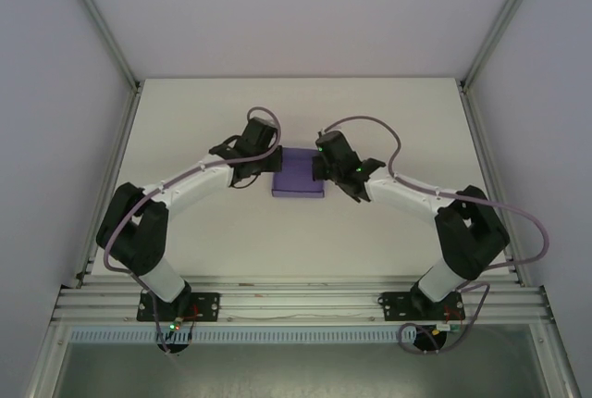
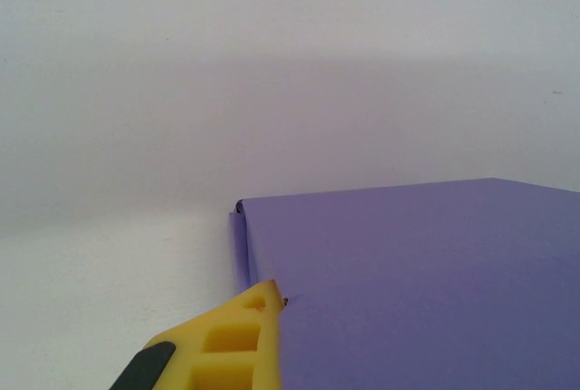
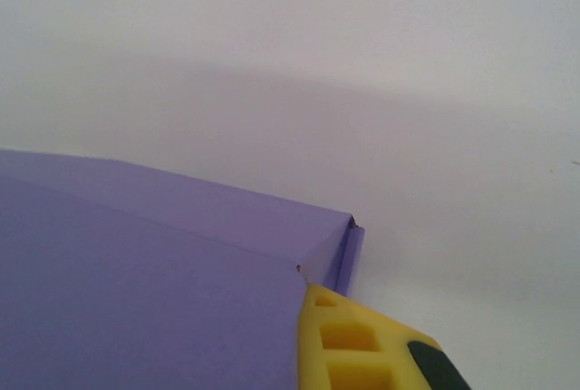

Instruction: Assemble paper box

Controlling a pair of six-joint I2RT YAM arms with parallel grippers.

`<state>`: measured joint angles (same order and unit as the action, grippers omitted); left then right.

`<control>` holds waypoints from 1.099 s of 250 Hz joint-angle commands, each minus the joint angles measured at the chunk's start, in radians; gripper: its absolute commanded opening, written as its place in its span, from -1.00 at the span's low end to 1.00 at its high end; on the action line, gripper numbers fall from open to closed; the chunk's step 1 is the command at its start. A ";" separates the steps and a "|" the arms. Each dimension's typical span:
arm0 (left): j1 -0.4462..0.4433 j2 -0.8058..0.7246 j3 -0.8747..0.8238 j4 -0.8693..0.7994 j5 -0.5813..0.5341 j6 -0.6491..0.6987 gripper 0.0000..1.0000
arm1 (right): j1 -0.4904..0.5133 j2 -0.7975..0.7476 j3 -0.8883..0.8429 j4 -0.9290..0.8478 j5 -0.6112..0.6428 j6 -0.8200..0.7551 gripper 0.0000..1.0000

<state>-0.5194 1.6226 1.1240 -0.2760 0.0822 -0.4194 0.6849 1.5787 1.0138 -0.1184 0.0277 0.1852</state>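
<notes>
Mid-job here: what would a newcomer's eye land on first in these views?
The purple paper box, its low walls raised, stands out at the middle of the white table. The left gripper and right gripper meet it from opposite sides. In the wrist views a yellow finger sits right against a box corner.

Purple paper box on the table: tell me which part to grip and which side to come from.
Probably the left or right edge of the shallow lavender card box, approached low from that side. It sits on the white table, broad on top with thin walls, so a top-down pinch looks too wide, while an edge offers a thin lip.
</notes>
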 commanded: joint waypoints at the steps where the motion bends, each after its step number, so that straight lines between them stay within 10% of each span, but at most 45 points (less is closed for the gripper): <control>1: -0.040 -0.035 -0.062 0.047 0.045 -0.016 -1.00 | 0.015 -0.027 -0.053 0.072 -0.019 -0.073 -1.00; 105: -0.047 -0.174 -0.244 0.118 0.037 -0.013 -0.67 | 0.024 -0.109 -0.281 0.240 -0.007 -0.085 -1.00; 182: -0.048 -0.275 -0.225 0.052 0.096 -0.018 0.13 | 0.073 -0.111 -0.294 0.211 0.061 -0.141 -1.00; 227: -0.048 -0.370 -0.213 -0.025 0.093 -0.061 0.98 | 0.087 -0.114 -0.294 0.199 0.086 -0.158 -1.00; 275: -0.033 -0.448 -0.166 -0.094 -0.007 -0.117 1.00 | 0.118 -0.084 -0.271 0.172 0.123 -0.180 -1.00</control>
<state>-0.5694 1.2144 0.9028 -0.2852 0.1650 -0.4828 0.7853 1.4696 0.7425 0.1547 0.1062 0.0296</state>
